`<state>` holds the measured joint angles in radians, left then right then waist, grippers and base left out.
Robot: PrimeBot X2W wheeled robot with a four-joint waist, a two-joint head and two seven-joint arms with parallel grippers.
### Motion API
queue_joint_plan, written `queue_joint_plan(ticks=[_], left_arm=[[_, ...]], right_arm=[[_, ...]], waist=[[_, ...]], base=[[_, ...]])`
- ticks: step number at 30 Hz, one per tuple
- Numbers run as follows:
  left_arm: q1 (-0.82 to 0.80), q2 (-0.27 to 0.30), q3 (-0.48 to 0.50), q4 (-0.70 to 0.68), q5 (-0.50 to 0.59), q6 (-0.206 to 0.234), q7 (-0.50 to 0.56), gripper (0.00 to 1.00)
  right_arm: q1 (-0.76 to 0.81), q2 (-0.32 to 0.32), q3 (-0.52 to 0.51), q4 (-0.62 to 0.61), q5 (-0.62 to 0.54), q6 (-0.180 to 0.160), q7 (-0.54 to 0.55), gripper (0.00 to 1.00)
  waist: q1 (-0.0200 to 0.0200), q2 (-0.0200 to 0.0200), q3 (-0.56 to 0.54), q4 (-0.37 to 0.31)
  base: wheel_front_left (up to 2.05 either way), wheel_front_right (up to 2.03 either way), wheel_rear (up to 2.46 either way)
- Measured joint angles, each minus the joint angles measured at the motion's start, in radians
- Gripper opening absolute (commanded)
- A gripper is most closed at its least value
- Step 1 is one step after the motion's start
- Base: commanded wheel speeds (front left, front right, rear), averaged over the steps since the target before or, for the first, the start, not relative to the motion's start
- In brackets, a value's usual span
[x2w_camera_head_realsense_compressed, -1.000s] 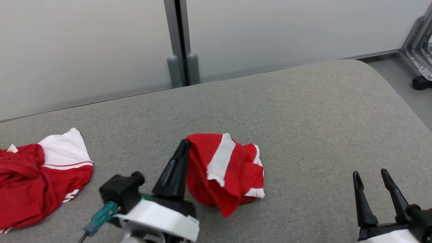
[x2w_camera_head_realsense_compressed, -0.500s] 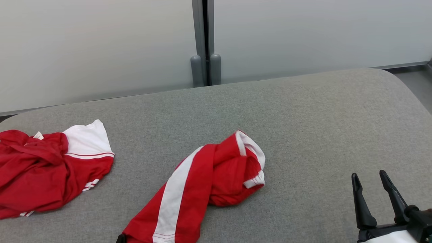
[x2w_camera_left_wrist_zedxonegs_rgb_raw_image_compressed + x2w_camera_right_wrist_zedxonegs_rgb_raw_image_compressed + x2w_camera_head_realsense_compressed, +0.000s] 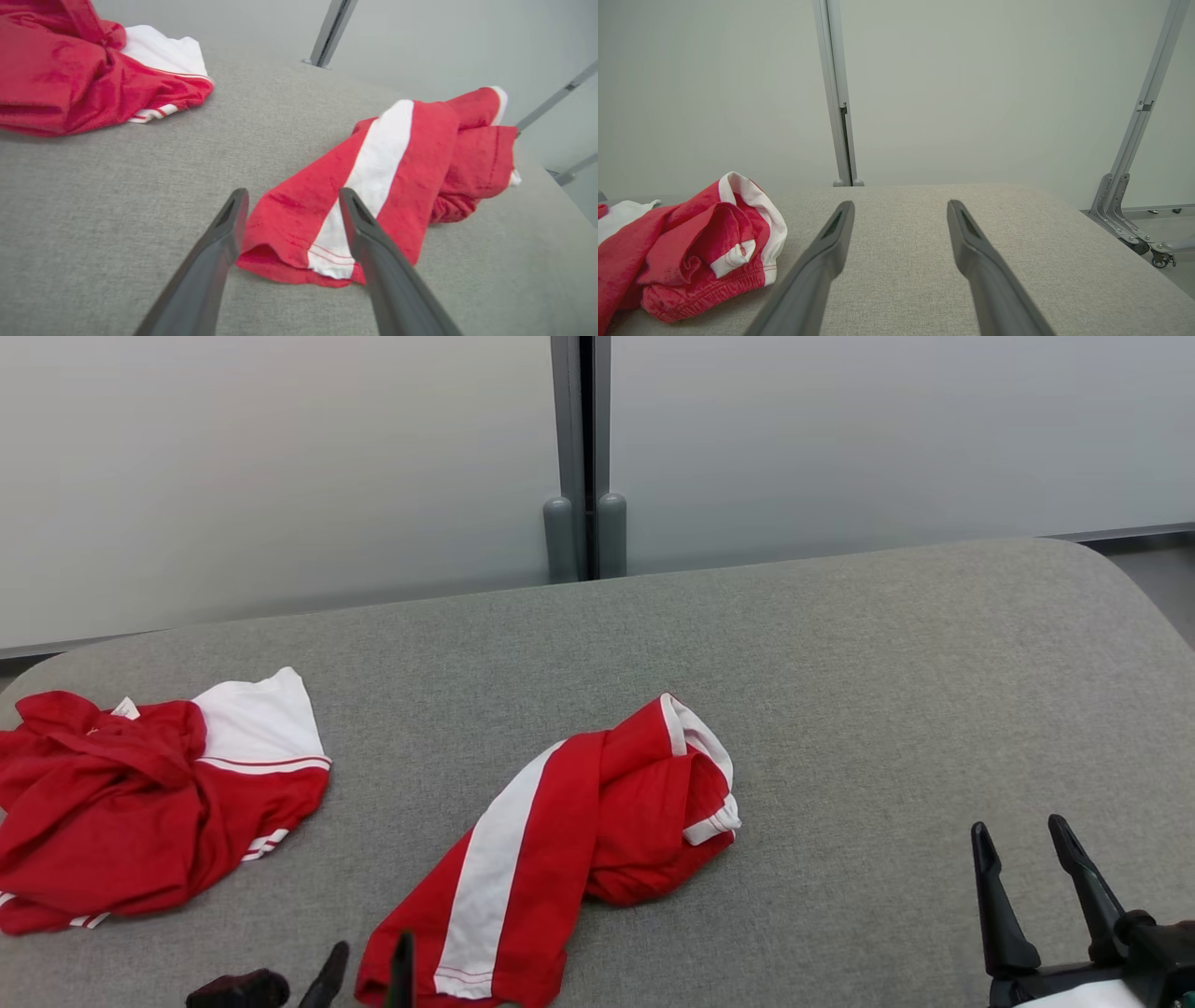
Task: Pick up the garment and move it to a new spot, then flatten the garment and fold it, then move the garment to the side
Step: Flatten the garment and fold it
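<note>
Garment (image 3: pixel 560 840): red with a broad white stripe, crumpled on the grey table (image 3: pixel 840 691), about mid-width and toward the near edge.
Garment shape: one long end stretched flat toward the robot's left front, with the stripe running along it. Far end bunched into a low heap with white-trimmed hems showing.
Left gripper (image 3: pixel 292 196): low at the near hem of the garment, fingers spread well apart and clamped on nothing.
Left gripper and cloth: in the left wrist view, hem corner seen lying between the two fingers, the right one crossing in front of the stitched white edge. Contact with the cloth impossible to tell.
Right gripper (image 3: pixel 1018 831): at the lower right of the head view, over bare table, fingers apart and empty, well clear of the garment.
Right wrist view: bunched end of the garment off to the left, open table ahead between the fingers.
Second garment (image 3: pixel 140 812): red with a white sleeve, heaped at the table's left end, well apart from the first.
Background: pale wall panels joined by a grey post (image 3: pixel 583 457) behind the table. Metal frame (image 3: pixel 1120 210) on the floor at the right.
</note>
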<state>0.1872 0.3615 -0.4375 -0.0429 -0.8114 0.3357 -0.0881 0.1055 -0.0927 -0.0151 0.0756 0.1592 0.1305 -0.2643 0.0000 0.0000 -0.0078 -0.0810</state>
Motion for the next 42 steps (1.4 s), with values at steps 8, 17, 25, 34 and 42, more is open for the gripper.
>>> queue_joint_plan(ticks=[8, 17, 25, 34, 42], left_arm=[[-0.067, -0.023, -0.119, 0.064, 0.015, -0.014, 0.137, 1.0], [-0.19, -0.092, -0.146, 0.355, 0.005, -0.099, 0.123, 1.0], [-0.26, -0.129, -0.168, 0.493, 0.007, -0.181, 0.087, 0.0], [-0.24, -0.144, -0.133, 0.309, -0.068, -0.248, 0.051, 0.0], [-0.217, -0.107, -0.006, -0.094, -0.164, -0.218, 0.048, 0.0]], right_arm=[[-0.017, 0.006, 0.024, 0.001, 0.005, 0.0, 0.0, 1.0], [-0.013, -0.004, 0.022, 0.005, 0.008, 0.0, 0.0, 1.0], [-0.015, -0.008, 0.02, 0.007, 0.008, 0.0, 0.0, 1.0], [-0.003, -0.006, 0.019, 0.008, 0.009, 0.0, 0.0, 1.0], [0.007, -0.007, 0.022, 0.009, 0.009, 0.0, 0.0, 1.0]], waist=[[0.0, 0.0, 0.011, -0.026], [0.0, 0.0, 0.024, -0.043], [0.0, 0.0, 0.022, -0.03], [0.0, 0.0001, 0.011, 0.014], [0.0, 0.0, 0.002, 0.057]], base=[[0.0, 0.0, 0.0], [0.0, 0.0, 0.0], [0.0, 0.0, 0.0], [0.0, 0.0, 0.0], [0.0, 0.0, 0.0]])
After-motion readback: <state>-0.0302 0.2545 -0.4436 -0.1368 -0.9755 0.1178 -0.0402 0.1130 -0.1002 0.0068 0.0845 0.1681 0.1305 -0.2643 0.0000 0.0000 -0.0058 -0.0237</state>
